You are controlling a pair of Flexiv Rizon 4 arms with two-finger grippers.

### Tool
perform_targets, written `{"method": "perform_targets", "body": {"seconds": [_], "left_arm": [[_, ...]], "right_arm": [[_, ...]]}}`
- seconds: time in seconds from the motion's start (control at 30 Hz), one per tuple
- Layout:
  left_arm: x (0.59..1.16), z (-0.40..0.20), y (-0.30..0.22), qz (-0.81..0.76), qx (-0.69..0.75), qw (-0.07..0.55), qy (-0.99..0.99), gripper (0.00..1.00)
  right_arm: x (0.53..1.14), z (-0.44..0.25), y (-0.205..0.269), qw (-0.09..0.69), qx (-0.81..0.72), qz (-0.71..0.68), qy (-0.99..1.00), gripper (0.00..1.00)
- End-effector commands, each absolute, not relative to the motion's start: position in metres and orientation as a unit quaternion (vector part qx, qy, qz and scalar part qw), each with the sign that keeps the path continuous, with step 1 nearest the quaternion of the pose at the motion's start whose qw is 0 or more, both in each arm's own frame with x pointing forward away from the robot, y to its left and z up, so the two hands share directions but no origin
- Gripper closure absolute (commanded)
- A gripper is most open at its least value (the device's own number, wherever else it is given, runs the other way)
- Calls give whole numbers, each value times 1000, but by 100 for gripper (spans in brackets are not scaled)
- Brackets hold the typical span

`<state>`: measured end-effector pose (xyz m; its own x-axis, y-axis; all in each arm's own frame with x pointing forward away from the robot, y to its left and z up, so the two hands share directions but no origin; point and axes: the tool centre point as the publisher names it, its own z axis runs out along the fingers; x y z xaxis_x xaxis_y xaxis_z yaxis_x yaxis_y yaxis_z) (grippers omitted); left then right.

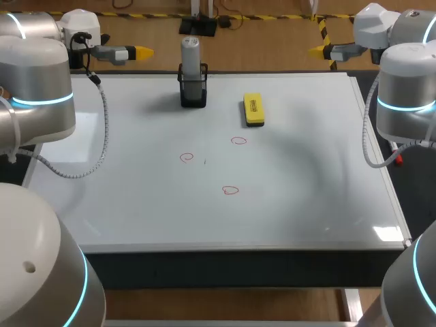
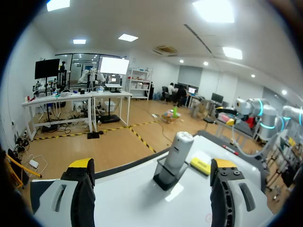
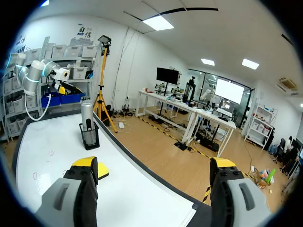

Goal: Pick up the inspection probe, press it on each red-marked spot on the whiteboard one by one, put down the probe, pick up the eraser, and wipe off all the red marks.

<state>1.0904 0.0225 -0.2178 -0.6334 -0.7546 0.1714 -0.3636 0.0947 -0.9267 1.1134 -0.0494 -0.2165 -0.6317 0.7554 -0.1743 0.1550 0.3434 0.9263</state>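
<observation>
The grey inspection probe (image 1: 190, 60) stands upright in a black holder (image 1: 193, 92) at the far middle of the whiteboard (image 1: 136, 204). A yellow eraser (image 1: 253, 109) lies to its right. Three red circle marks (image 1: 187, 157) (image 1: 238, 141) (image 1: 230, 191) are drawn mid-board. My left gripper (image 1: 138, 51) hovers open past the far left corner, and my right gripper (image 1: 319, 49) hovers open past the far right corner. In the left wrist view the probe (image 2: 180, 147) and eraser (image 2: 200, 164) lie ahead of the open gripper (image 2: 152, 165). The right wrist view shows the probe (image 3: 86, 118) ahead of its open gripper (image 3: 154, 163).
Both arm bodies (image 1: 41, 95) (image 1: 405, 95) stand beside the board's left and right edges, with a grey cable (image 1: 102, 136) looping over the left side. The board's near edge (image 1: 225, 246) runs along the front.
</observation>
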Motion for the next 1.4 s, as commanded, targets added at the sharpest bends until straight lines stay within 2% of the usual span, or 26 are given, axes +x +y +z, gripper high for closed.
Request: {"method": "perform_targets", "body": {"seconds": [0.03, 0.83, 1.2, 1.4], "left_arm": [[1090, -218, 23, -549, -390, 178, 718, 0], [1090, -218, 23, -549, -390, 178, 718, 0], [1101, -211, 20, -586, -299, 181, 731, 0], [1106, -209, 16, -616, -237, 160, 734, 0]], "right_arm": [[1114, -216, -49, 307, 300, 488, 760, 0], [1114, -216, -49, 307, 300, 488, 760, 0], [1114, -216, -49, 307, 300, 488, 760, 0], [1114, -216, -49, 307, 300, 488, 760, 0]]}}
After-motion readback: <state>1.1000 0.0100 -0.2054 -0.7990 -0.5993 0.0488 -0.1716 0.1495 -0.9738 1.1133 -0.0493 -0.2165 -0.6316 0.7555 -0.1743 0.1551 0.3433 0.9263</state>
